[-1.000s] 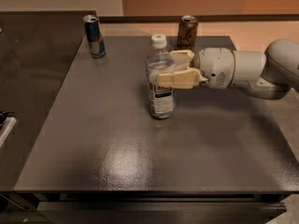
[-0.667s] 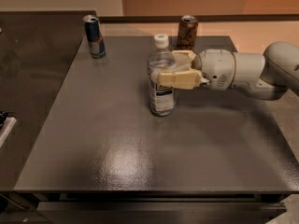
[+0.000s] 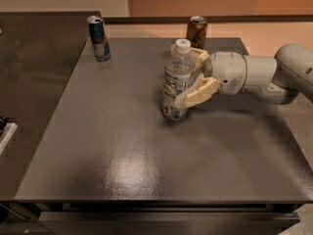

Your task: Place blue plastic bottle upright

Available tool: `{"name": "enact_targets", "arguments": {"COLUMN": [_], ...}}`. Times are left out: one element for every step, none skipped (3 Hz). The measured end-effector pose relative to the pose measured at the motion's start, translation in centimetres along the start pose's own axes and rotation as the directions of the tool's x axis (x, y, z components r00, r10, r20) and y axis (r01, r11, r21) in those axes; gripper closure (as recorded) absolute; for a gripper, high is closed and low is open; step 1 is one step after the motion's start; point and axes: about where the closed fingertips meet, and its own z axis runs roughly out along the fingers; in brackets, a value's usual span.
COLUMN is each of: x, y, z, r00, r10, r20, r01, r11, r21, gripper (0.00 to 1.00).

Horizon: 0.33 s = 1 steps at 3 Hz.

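Observation:
The blue plastic bottle [image 3: 175, 84], clear with a white cap and a white-and-blue label, stands leaning slightly on the dark grey table [image 3: 127, 151], right of its middle. My gripper [image 3: 189, 78] reaches in from the right at label height. Its cream fingers [image 3: 199, 93] are spread apart on either side of the bottle, the near one angled down and away from the label. The gripper is open and does not clamp the bottle.
A slim blue-silver can [image 3: 98, 38] stands at the table's far left corner. A brown-orange can [image 3: 196, 32] stands at the far edge just behind my gripper. A darker counter [image 3: 34, 82] adjoins the table on the left.
The near finger has swung down and away from the bottle, widening the gap between the fingers. The bottle has shifted a little to the right and now leans slightly.

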Motion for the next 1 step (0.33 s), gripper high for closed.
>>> {"name": "enact_targets", "arguments": {"x": [0.00], "y": [0.00], "z": [0.00], "r00": [1.000], "r10": [0.000], "r20": [0.000], "r01": [0.000], "r11": [1.0000], "r21": [0.000], "gripper": [0.00]}}
